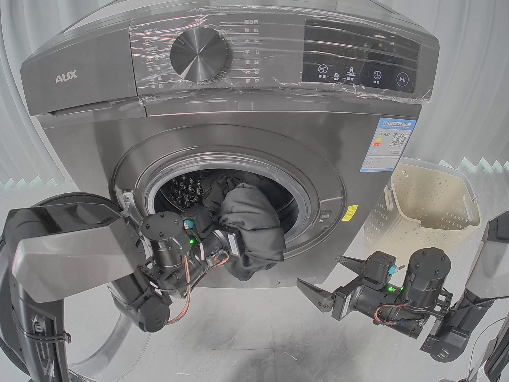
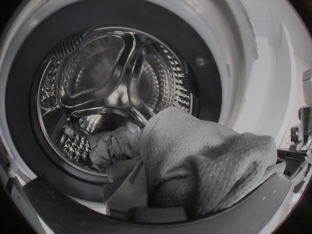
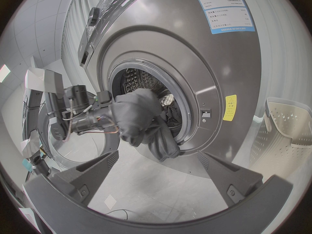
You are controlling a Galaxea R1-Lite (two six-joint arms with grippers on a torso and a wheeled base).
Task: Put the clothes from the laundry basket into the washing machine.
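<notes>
Two grippers face the washer. The right gripper, jaws apart, hangs low before its front. The left gripper, at its mouth, is smothered by a dark garment spilling over the rim, which it grips. Another cloth lies inside the drum, and a basket stands beside the washer.

Dark garment half out of the washing machine, laundry basket beside.

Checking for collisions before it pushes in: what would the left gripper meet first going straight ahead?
Probably the crumpled cloth low in the drum, beyond the dark garment draped over the left gripper; depth is unclear, so perhaps the drum's back wall.
</notes>
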